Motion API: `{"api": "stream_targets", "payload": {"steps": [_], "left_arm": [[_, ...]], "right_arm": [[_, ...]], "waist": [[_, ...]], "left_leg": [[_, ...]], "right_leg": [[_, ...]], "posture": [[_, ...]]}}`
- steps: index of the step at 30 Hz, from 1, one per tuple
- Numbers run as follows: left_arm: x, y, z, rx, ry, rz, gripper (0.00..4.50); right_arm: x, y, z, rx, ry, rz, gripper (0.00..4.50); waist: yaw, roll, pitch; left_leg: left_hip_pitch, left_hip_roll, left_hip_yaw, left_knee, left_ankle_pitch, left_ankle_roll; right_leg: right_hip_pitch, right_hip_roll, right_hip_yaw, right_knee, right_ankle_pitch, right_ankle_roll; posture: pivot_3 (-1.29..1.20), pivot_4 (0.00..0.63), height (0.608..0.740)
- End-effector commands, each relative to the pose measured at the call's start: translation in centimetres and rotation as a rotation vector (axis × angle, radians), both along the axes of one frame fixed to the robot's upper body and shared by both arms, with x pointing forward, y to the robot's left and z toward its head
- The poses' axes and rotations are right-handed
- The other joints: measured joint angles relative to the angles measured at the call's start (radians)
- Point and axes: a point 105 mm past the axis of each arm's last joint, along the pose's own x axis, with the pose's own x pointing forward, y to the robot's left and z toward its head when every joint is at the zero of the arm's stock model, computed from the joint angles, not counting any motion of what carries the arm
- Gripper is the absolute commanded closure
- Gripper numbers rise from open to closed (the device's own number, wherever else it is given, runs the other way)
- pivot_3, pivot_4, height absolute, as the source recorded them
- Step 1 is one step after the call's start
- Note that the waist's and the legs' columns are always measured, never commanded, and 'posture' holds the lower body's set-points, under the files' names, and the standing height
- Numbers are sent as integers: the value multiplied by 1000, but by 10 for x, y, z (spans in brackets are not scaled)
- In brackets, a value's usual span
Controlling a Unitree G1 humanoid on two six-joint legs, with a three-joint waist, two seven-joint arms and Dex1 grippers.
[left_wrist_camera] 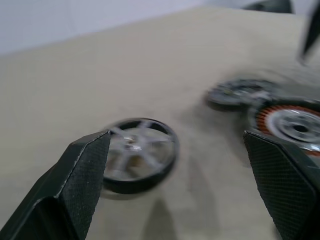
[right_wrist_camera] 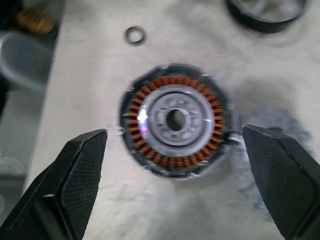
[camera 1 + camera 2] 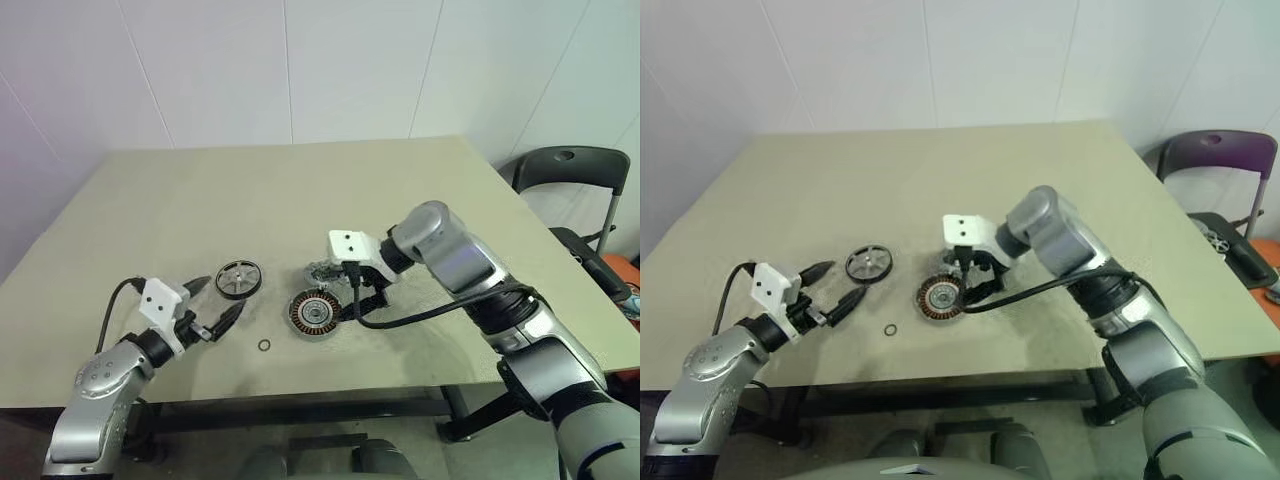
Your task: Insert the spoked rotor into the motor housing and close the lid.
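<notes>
A tan table (image 3: 300, 190) fills the middle of the head view; the task parts sit in a small group near its front edge, in the lower middle of the frame.

The spoked rotor (image 3: 238, 279) lies flat on the table, left of the other parts; it has a dark rim and shiny spokes. The motor housing (image 3: 313, 314) lies flat to the lower right of the rotor, with its open side up; you can see a ring of copper windings around a silver middle. The lid (image 3: 322, 272) lies just behind the housing, a bit higher in the frame; the right arm partly hides it, so I cannot tell if it touches the housing. A tiny black ring (image 3: 263, 346) lies on the table in front, between the rotor and the housing and lower in the frame than both.

The left gripper (image 3: 217, 304) sits at the lower left of the frame, just left of and below the rotor; its two black fingers are spread wide and hold nothing; in the left wrist view the rotor (image 1: 137, 160) shows between the two finger tips, farther off.

The right gripper (image 3: 357, 291) hangs just right of the housing, pointing down and toward the left of the frame; its fingers are spread wide too and hold nothing; in the right wrist view the housing (image 2: 175, 120) lies between the two fingers, and neither finger touches it.

A dark chair (image 3: 572, 175) stands at the right edge of the frame, beyond the table.
</notes>
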Motion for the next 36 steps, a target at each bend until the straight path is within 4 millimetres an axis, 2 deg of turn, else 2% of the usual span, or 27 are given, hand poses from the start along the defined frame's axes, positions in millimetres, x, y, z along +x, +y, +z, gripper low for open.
{"api": "stream_targets", "payload": {"steps": [1, 3, 10, 13, 17, 21, 36], "left_arm": [[-9, -15, 5, 8, 3, -126, 0], [-12, -19, 2, 7, 23, -178, 0], [-21, -30, -10, -8, 69, -298, 0], [-18, -35, -21, -16, 76, -301, 0], [-11, -37, -34, -12, 76, -284, 0], [-7, -37, -47, 21, 91, -290, 0], [-9, -34, -71, 109, 128, -306, 0]], "right_arm": [[3, -1, 23, 257, -9, -47, 9], [2, -8, 24, 360, -50, -37, 9], [6, -30, 14, 438, -13, -103, 9], [-1, -36, 12, 469, 50, -81, 9], [-4, -43, -1, 435, 69, -97, 9], [-5, -45, -6, 422, 75, -97, 9], [-3, -46, -6, 424, 83, -106, 9]], "waist": [[-2, 0, 0], [-1, 0, 0], [-2, 0, 0], [0, 1, 0], [2, 0, 0], [1, 1, 0], [2, 1, 0]], "left_leg": [[0, 0, 0, 0, 0, 0], [0, 0, 0, 0, 0, 0], [2, 0, 1, 1, 0, 0], [2, 1, 1, 0, 0, 0], [2, 0, 0, 1, 0, 0], [4, 0, 1, 1, 0, 0], [5, 0, 0, 1, 0, 0]], "right_leg": [[0, 0, 0, 0, 0, 0], [0, 1, 0, 0, 0, 0], [2, 1, 0, 0, 0, 0], [2, 1, 0, 0, 0, 0], [3, 0, 0, 0, 0, 0], [4, 0, 0, 0, 0, 0], [6, 0, 1, 0, 0, 0]], "posture": [[0, 0, 740], [0, 0, 740], [0, 0, 740], [0, 0, 740], [0, 0, 740], [0, 0, 740], [0, 0, 740]]}}
